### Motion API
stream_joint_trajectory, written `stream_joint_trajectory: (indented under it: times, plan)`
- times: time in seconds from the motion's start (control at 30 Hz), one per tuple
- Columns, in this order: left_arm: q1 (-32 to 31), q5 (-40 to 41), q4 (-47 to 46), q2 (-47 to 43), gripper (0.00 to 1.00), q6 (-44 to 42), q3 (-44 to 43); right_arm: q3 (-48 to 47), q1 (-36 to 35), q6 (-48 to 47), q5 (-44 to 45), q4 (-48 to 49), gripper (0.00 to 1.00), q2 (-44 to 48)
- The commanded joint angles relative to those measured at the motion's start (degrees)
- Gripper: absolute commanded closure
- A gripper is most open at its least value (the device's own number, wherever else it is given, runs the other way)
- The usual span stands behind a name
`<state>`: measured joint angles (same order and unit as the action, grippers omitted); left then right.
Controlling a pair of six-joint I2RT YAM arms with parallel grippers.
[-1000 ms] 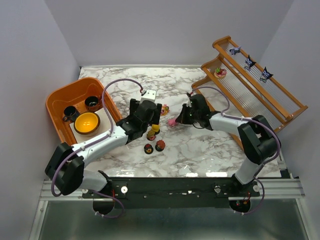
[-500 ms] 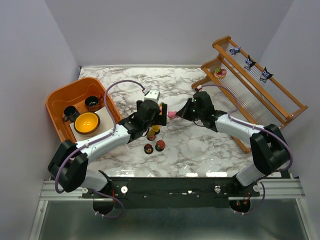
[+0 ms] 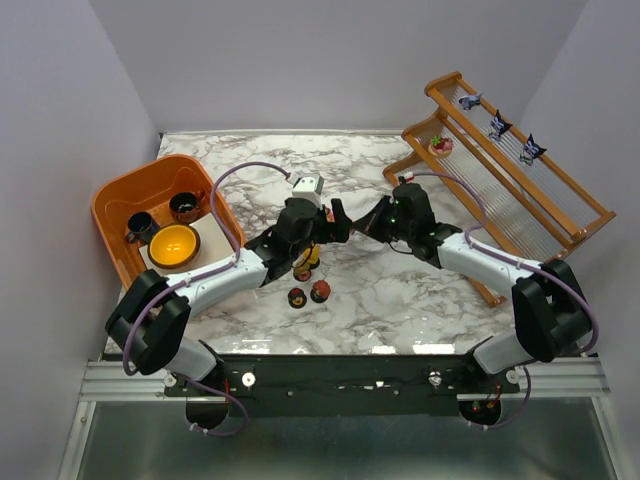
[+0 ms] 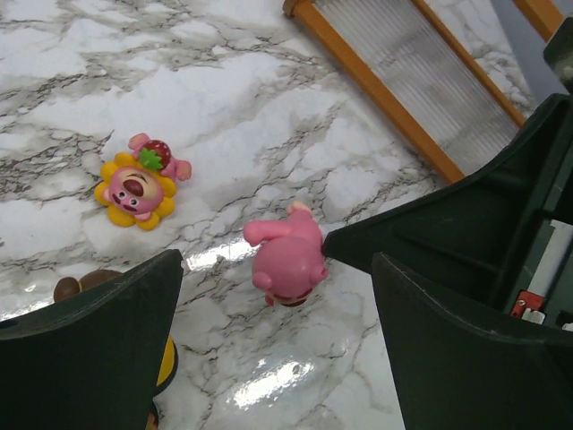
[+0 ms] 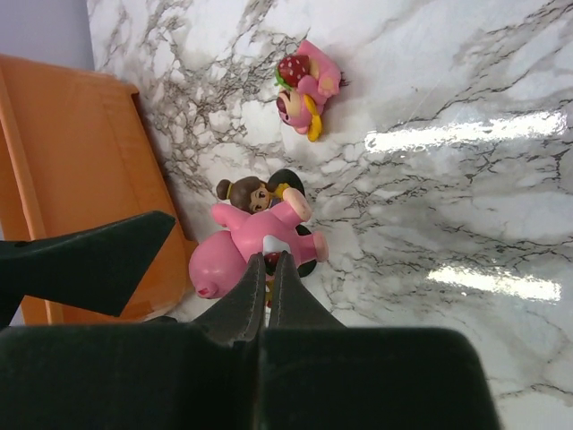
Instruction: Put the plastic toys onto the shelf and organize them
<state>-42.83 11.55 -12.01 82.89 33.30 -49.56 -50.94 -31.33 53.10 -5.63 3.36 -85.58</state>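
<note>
Left tool (image 3: pixel 333 218): open, its 2 fingers flanking the pink toy (image 4: pixel 286 255) without touching it.
Pink toy: mid-table (image 3: pixel 400 290), pinched only at the tips of the right tool (image 5: pixel 269 260).
Right tool: closed on the pink toy by a thin part.
Shelf (image 3: pixel 500 185): far right, well apart from the toy.
Risk: the shallow pinch may let the toy twist or drop on the way, and the crowding left tool could knock it loose.
</note>
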Motion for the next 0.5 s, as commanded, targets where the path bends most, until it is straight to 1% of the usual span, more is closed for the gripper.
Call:
stream_joint_trajectory:
  times: [0.0,0.07,0.13,0.2,0.3,0.33,0.47]
  plan:
    - [-0.1,-1.7,-6.4,1.1,0.07,1.6,1.0,0.5,-0.3,2.6,-1.9,0.7,0.99,1.4]
    - [0.0,-2.0,-6.2,2.0,0.09,2.1,0.7,0.7,-0.4,3.2,-2.0,1.0,0.99,1.5]
    - [-0.1,-1.6,-5.9,2.4,0.09,2.5,0.7,0.7,-0.4,3.8,-1.8,1.0,0.99,1.7]
    - [-0.1,-0.1,-5.5,2.6,0.09,3.3,0.9,0.8,-0.4,4.0,-1.7,1.0,0.99,1.8]
    - [0.0,0.9,-3.6,3.4,0.12,4.3,0.3,0.7,-0.4,4.7,-1.9,1.3,0.99,1.7]
    - [0.0,0.5,-3.4,3.8,0.16,5.3,0.4,0.9,-0.4,5.5,-2.0,1.7,0.99,1.7]
    - [-0.1,-0.5,-4.2,3.6,0.23,6.1,1.2,1.5,-0.5,6.6,-2.1,2.2,0.99,1.9]
